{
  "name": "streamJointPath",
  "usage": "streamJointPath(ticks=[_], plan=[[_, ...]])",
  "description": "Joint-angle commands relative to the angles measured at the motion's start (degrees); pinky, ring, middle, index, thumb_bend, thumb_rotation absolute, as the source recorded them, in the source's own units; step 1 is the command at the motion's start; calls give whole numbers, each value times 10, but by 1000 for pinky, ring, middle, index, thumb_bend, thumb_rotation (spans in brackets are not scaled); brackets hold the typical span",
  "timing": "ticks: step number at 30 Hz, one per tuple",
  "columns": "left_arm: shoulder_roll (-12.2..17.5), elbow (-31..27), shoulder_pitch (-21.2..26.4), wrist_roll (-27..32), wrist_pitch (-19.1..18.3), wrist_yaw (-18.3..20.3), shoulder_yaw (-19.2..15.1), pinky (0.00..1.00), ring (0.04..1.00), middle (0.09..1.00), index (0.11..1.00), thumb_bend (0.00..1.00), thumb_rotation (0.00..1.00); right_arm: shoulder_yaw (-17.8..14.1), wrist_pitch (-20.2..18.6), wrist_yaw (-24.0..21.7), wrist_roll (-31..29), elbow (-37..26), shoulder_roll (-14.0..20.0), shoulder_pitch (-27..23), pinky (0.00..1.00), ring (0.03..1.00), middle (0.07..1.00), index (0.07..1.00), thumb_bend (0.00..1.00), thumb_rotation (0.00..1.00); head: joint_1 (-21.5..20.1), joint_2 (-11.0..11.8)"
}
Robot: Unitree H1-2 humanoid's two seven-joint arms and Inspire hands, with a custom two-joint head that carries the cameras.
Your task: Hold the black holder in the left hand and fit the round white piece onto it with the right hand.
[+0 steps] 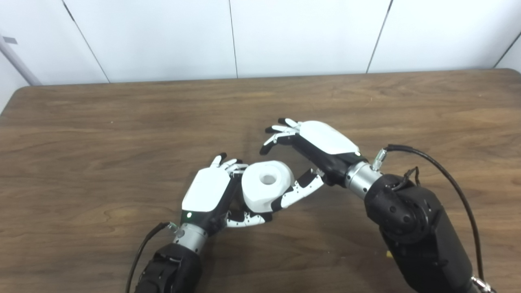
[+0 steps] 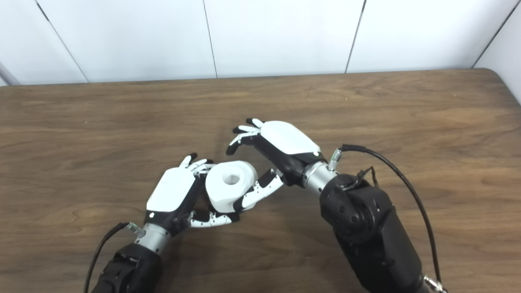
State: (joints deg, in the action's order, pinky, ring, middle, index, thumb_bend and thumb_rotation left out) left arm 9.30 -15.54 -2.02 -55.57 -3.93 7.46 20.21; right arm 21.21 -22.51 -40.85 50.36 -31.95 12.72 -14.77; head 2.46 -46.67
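Observation:
The round white piece (image 1: pixel 266 185) with a hole in its top sits upright in my left hand (image 1: pixel 207 191), at the table's front middle. My left hand's fingers and thumb (image 1: pixel 248 220) curl around its lower part. The black holder is hidden under the piece and behind the fingers; only a dark gap shows there. My right hand (image 1: pixel 321 140) is just right of and behind the piece. Its fingers (image 1: pixel 281 130) are spread apart above the table, clear of the piece. Its thumb (image 1: pixel 303 189) rests against the piece's lower right side. The piece also shows in the right eye view (image 2: pixel 230 185).
The brown wooden table (image 1: pixel 122 122) fills the view, with white wall panels behind its far edge. A black cable (image 1: pixel 447 175) loops off my right forearm, and another (image 1: pixel 142 248) off my left wrist.

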Motion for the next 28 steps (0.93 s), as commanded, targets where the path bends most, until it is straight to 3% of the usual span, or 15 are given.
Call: streamJointPath(ticks=[1, 9, 19, 28], plan=[[1, -2, 6, -6, 3, -6, 3, 1000, 880, 791, 486, 522, 52, -1, 13, 1, 4, -12, 2, -23, 1000, 1000, 953, 788, 1000, 407, 1, 0], [1, 0, 6, -7, 3, -7, 3, 1000, 880, 790, 486, 522, 53, -7, 11, -10, 7, -20, 8, -24, 1000, 1000, 970, 820, 1000, 414, 0, 1], [2, 3, 9, -1, 4, -7, -1, 1000, 880, 787, 486, 522, 53, -40, -5, -40, -3, -65, 40, -6, 1000, 1000, 970, 802, 1000, 393, -3, 2], [4, 5, 11, 3, 6, -9, -4, 1000, 879, 783, 486, 522, 53, -38, 1, -35, 1, -59, 34, 3, 1000, 1000, 966, 801, 1000, 389, -1, 4]])
